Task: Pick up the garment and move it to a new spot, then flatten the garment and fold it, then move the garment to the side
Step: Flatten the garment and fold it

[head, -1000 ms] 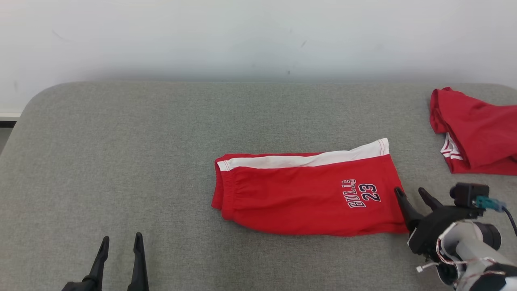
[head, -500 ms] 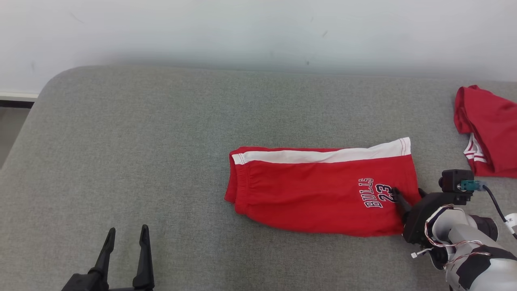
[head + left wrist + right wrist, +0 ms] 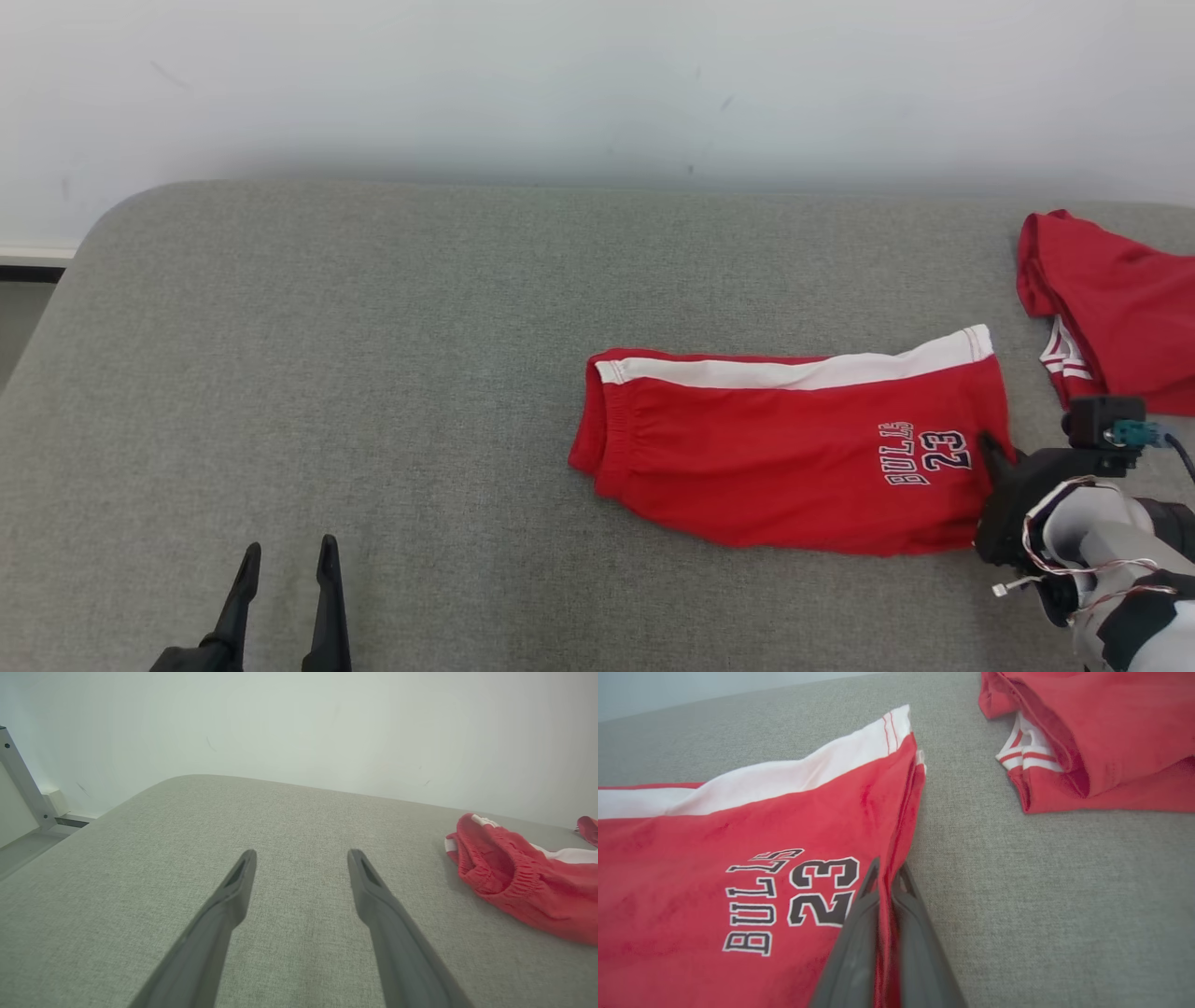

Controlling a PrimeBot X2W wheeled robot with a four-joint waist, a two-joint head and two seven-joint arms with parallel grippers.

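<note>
Shorts (image 3: 794, 457), red, printed "BULLS 23": my right hand (image 3: 888, 865) pinches their right hem; my left hand (image 3: 288, 549) stands spread, lower left. Second red garment (image 3: 1111, 308), cut off, right edge.

My right gripper (image 3: 888, 865) covers part of the shorts (image 3: 794, 448) (the hem); the 2nd red garment (image 3: 1120, 317) runs off-frame.

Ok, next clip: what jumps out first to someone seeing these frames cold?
Red BULLS 23 shorts lie flat right of centre on the grey table, with the right tool shut on their right hem. Another red garment sits at the far right edge, and the left tool is open at the lower left.
</note>
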